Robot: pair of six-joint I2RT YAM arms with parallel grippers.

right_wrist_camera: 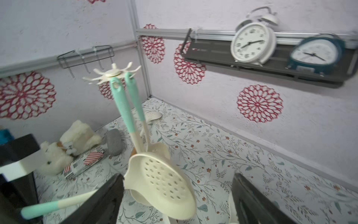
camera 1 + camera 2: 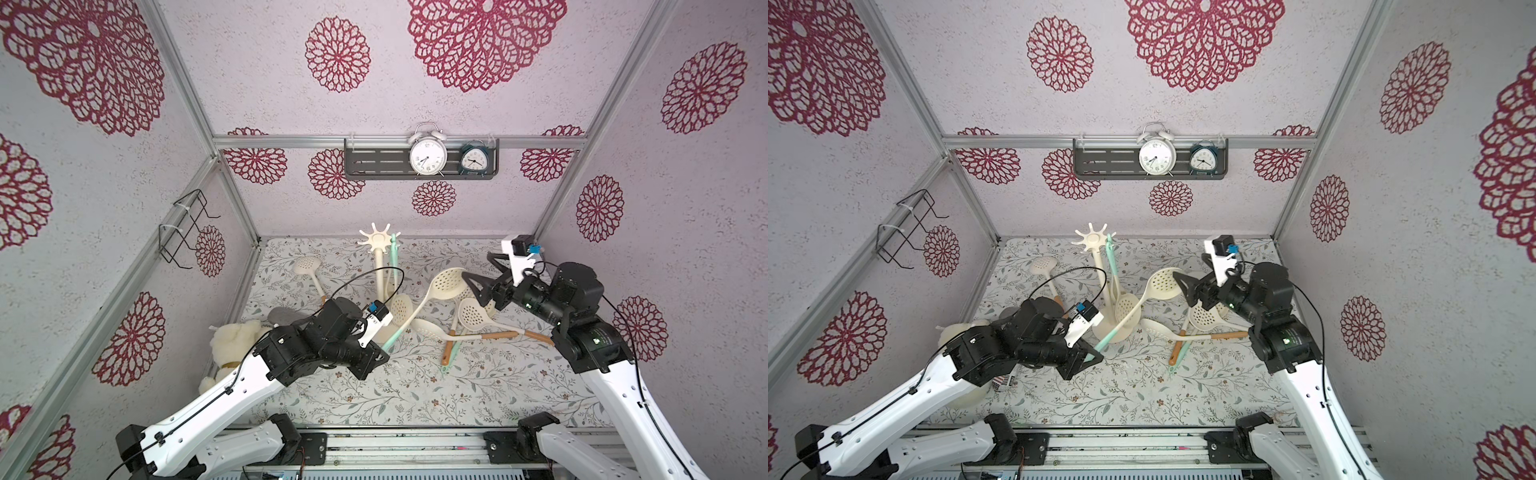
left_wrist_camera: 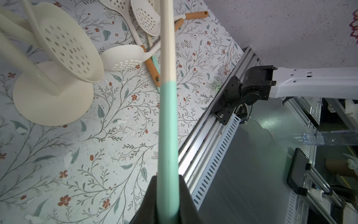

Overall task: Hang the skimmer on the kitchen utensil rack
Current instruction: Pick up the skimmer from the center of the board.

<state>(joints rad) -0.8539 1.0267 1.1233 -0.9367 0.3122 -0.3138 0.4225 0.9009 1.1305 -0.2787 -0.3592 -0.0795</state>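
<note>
The left gripper [image 3: 167, 176] is clamped on the mint end of the skimmer [image 3: 167, 116], its jaws pressed against either side of the handle. From there the cream shaft rises at a slant across the counter [image 2: 415, 395] to the perforated bowl [image 2: 451, 282], which is up in the air in both top views, to the right of the kitchen utensil rack [image 2: 377, 240] and not hooked on it. The right gripper [image 1: 177, 175] is spread wide just to the right of that bowl. One finger [image 1: 114, 186] sits right at the rim, though I cannot tell whether it touches. The rack stands upright near the middle of the counter, its round base [image 2: 1113, 332] just beside the left gripper. Two other mint-handled skimmers [image 1: 121, 104] already hang from the upturned hooks on its crown, their bowls dangling low by the pole. More loose skimmers [image 2: 473, 313] with wooden handles lie in a crossed heap on the counter below the right gripper, and one lies apart [image 2: 307, 264] to the left of the rack. A plush toy [image 2: 232, 338] sits at the left edge.
</note>
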